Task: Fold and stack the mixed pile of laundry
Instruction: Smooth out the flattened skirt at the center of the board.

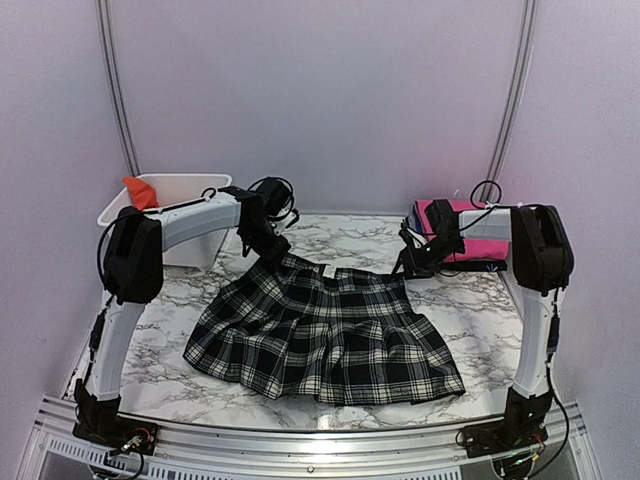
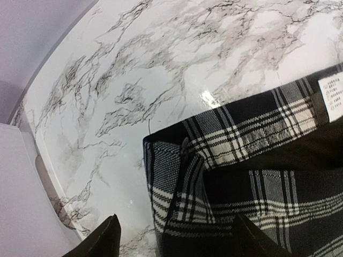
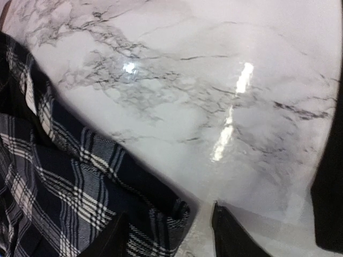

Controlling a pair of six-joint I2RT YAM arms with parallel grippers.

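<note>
1. Two things are mostly hidden. Only a scrap of the orange t-shirt shows above the white bin at far left, and the right arm covers part of the folded pink garment at far right.
2. Both wrist views cut the fingers off at the bottom edge.
3. The plaid garment lies spread flat in the middle of the surface.
4. The left gripper, fingers apart, straddles the garment's far left corner. The right gripper, also fingers apart, straddles its far right corner.

Tiny dark print on a small white tag, sewn inside the far edge of the plaid skirt. Too small to read.
</note>
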